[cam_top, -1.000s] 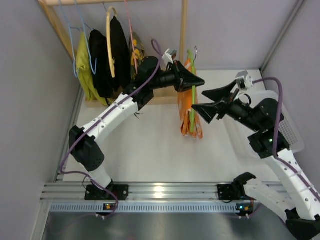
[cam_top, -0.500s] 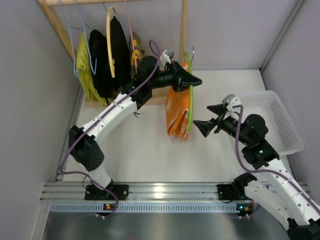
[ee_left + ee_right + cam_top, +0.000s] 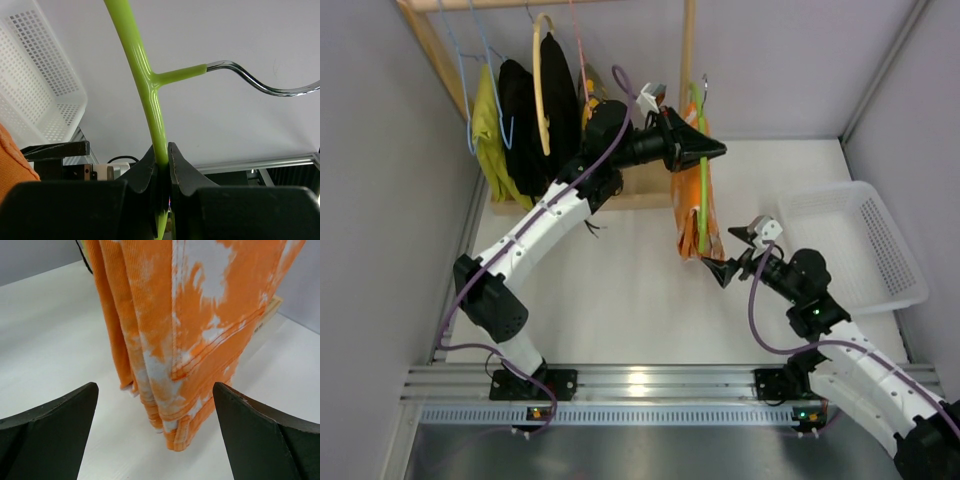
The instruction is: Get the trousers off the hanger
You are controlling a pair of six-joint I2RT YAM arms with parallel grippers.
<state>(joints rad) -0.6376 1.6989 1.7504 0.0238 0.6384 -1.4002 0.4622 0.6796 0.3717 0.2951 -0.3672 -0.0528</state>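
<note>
The lime-green hanger (image 3: 701, 205) hangs in the air over the back of the table, and my left gripper (image 3: 708, 150) is shut on its upper arm. In the left wrist view the hanger (image 3: 144, 80) runs up from between the closed jaws of the left gripper (image 3: 161, 152), with its metal hook (image 3: 260, 86) pointing right. The orange trousers (image 3: 688, 215) with pale blotches drape down from it. My right gripper (image 3: 725, 256) is open, low and just to the right of the trousers' bottom hem. In the right wrist view the trousers (image 3: 200, 315) hang between and beyond the wide-spread jaws of the right gripper (image 3: 155, 388), untouched.
A wooden rack (image 3: 687, 60) at the back left carries a yellow-green garment (image 3: 485, 130), black garments (image 3: 542, 120), a pale wooden hanger (image 3: 538, 70) and blue and pink wire hangers. A white perforated basket (image 3: 865, 240) stands at the right. Walls close in on both sides.
My right arm has drawn back and down to the trousers' bottom hem, its jaws opening a little wider. The left gripper has shifted slightly with the hanger, and the trousers have swung.
</note>
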